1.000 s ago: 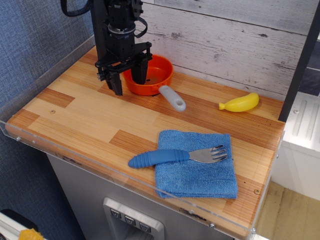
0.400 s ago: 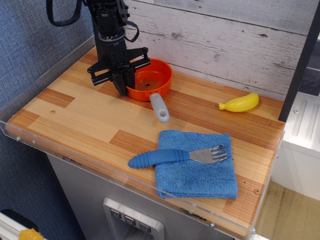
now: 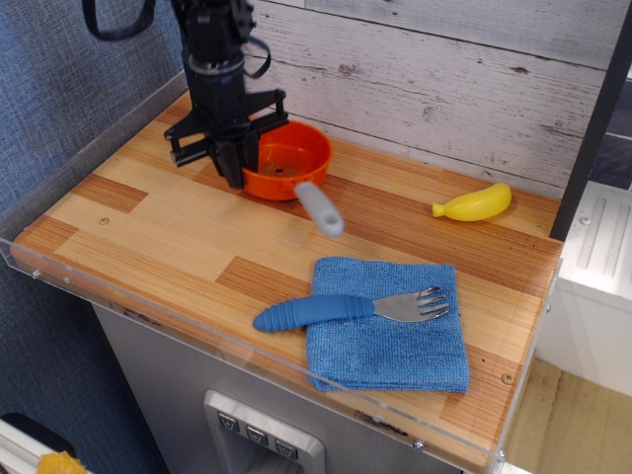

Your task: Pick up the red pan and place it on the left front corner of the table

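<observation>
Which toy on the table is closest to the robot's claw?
The red pan. The gripper is clamped right on its rim, while the yellow banana and blue-handled fork lie far off.

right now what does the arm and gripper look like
The arm is matte black, a blocky column with a grey band around the wrist. A black cable loops off its upper left side. The gripper is black too, with a horizontal crossbar and narrow dark fingers below it. No markings are legible.

No readable text, labels, brands or numbers from my feed. Buttons (image 3: 259,434) on the grey base at 6 o'clock carry marks too small to read.
</observation>
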`<state>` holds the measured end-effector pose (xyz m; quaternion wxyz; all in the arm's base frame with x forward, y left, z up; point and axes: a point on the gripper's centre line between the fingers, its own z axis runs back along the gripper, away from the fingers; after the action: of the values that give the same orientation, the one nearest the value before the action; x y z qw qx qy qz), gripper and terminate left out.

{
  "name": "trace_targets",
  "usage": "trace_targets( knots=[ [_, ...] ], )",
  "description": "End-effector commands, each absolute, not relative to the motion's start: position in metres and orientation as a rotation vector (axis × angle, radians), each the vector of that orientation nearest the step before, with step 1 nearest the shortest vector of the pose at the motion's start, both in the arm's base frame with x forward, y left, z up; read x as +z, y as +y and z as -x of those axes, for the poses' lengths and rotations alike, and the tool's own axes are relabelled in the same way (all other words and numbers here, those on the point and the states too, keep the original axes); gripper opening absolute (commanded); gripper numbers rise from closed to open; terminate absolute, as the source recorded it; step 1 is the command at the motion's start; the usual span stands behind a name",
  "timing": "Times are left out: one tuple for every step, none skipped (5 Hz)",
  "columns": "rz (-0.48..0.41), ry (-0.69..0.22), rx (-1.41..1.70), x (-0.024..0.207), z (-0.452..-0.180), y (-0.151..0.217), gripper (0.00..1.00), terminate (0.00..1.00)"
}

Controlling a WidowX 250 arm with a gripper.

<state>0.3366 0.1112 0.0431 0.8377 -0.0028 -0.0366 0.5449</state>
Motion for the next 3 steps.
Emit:
trace_targets(
  knots=[
    [-0.072, -0.142, 1.548, 0.083, -0.292, 0.111, 0.0, 0.0],
    [-0.129, -0.131, 1.764, 0.085, -0.273, 0.115, 0.0, 0.0],
    [-0.167, -0.151, 1.874, 0.078, -0.247, 0.124, 0.0, 0.0]
  ],
)
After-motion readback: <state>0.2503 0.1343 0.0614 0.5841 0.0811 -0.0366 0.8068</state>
